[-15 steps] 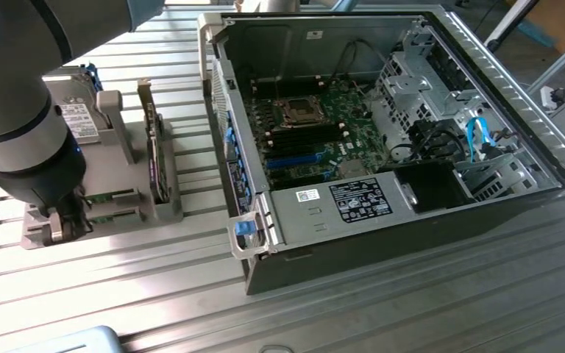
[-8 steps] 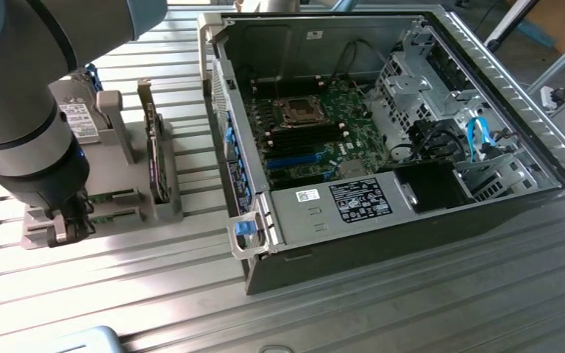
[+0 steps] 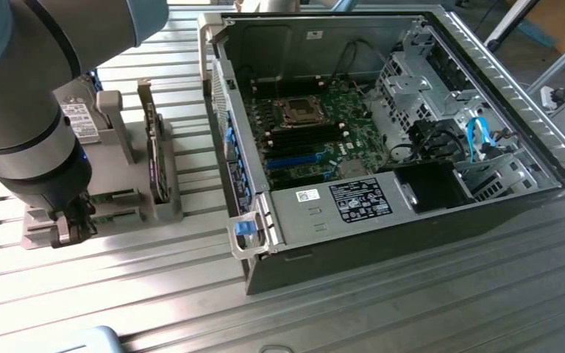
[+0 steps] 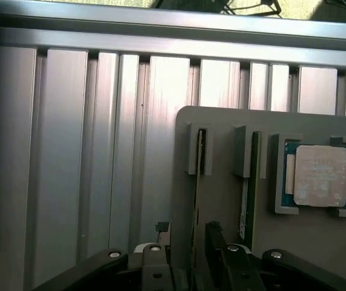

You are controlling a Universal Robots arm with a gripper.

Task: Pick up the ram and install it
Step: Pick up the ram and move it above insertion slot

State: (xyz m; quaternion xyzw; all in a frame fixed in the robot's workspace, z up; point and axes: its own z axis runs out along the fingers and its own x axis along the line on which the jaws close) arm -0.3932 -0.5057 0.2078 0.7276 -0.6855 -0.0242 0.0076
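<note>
Ribbed metal table [image 3: 381, 309] carrying, at the exterior view's right, an open computer case [image 3: 518, 95] with its motherboard [image 3: 312, 140] exposed. At the exterior view's left, the robot arm [image 3: 27, 110] reaches down to a grey parts holder [image 3: 115, 202]. A large dark expansion card [image 3: 155, 158] stands upright in the holder, between the arm and the case. The gripper [image 3: 67, 228] hangs over the near end of the holder, well apart from the case. In the wrist view the gripper [image 4: 188, 229] is spread: one of its dark fingers [image 4: 162, 242] stands on each side of the ram [image 4: 197, 176], with a gap showing, so nothing is pinched. The ram is seen edge-on as a thin stick seated upright in a slotted bracket of the holder [image 4: 294, 242]. A second thin stick [image 4: 245, 200] sits in the neighbouring bracket, and the square silvery processor chip [image 4: 321, 176] lies in its own recess beyond that. Judged step: the pick-up, at the stage of straddling the ram; the installation has not begun. A sound grasp would call for fingers centred on the stick, squeezing its flat faces squarely, and a pull in line with the bracket so that it does not bind.
</note>
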